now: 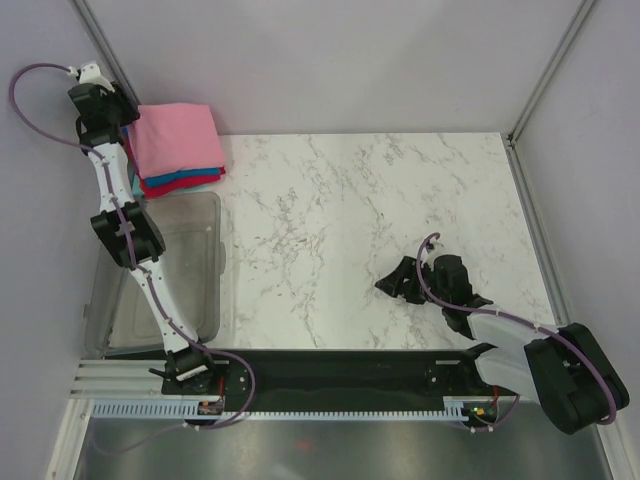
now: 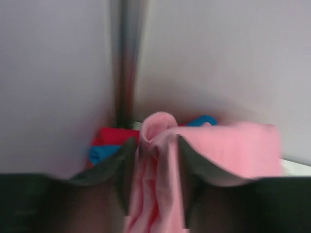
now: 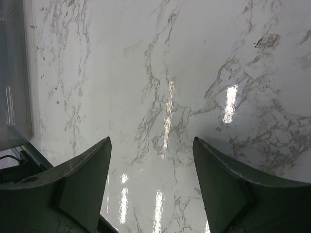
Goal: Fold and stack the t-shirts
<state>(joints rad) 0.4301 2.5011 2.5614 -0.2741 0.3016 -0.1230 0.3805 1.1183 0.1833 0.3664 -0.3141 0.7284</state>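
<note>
**A:** How many shirts are in the stack?

**B:** Three colours show. There is one pink t-shirt on top, with one blue layer and one red layer peeking out below it. I cannot tell if more lie underneath. The stack sits at the far left corner of the desk.

**A:** And the two tools?

**B:** The left tool is opening around a bunched fold of the pink t-shirt, with the cloth still between its two fingers. The right tool is released, its two fingers spread over bare marble near the front right, well apart from the stack.

**A:** Anything else on the desk?

**B:** One clear plastic bin on the left, just in front of the stack.
</note>
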